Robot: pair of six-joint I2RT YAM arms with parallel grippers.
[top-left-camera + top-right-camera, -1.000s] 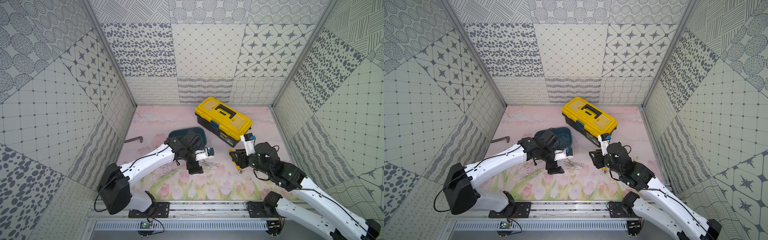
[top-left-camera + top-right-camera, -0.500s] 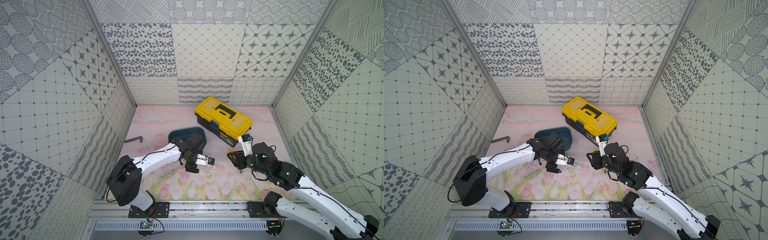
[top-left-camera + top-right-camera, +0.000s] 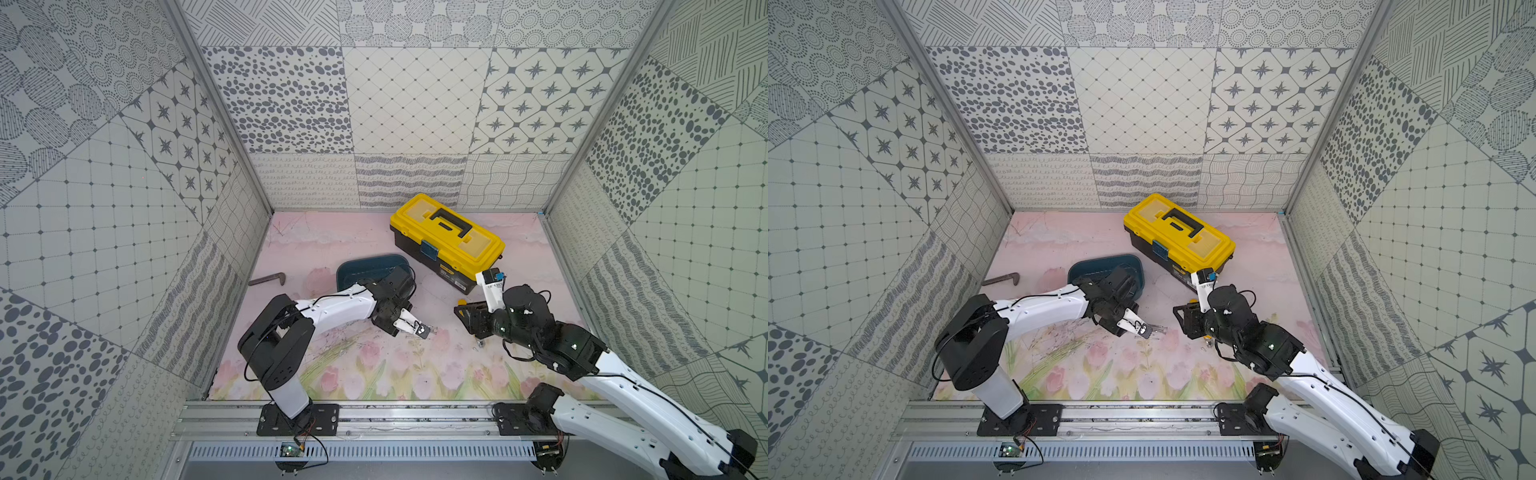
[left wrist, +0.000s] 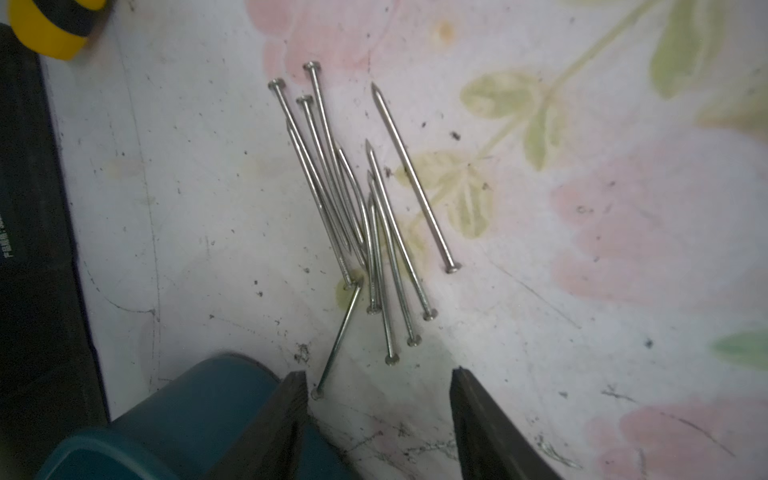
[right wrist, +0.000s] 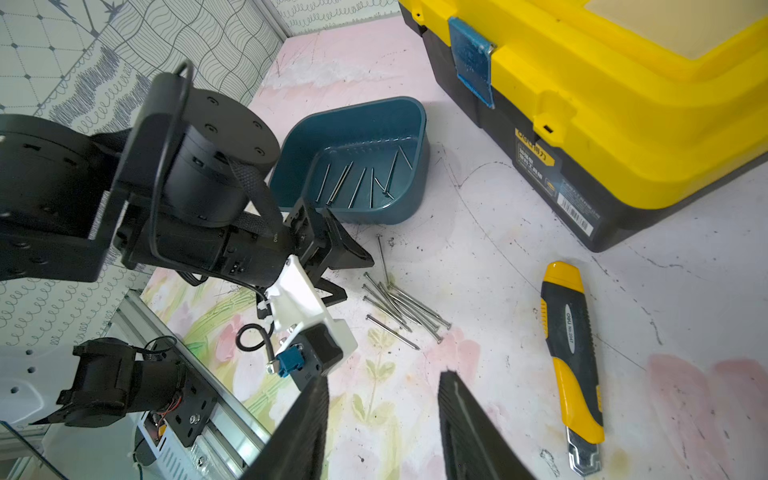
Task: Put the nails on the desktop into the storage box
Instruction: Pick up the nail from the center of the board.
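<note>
Left claw (image 4: 377,372) gapes empty before nails (image 4: 365,224), storage box (image 4: 187,415) half-hidden; right claw (image 5: 384,376) seemingly released.

The black plastic toolbox with yellow lid (image 5: 623,104) carries a yellow label (image 5: 534,151) reading "deli" beside Chinese characters, and a white barcode sticker (image 5: 575,210) with digits too small to read; the yellow-and-black utility knife (image 5: 575,361) bears an oval "deli" label, its number unclear.

Patterned grey/white wall panels (image 3: 411,99), alu. rail (image 3: 415,420) front.
</note>
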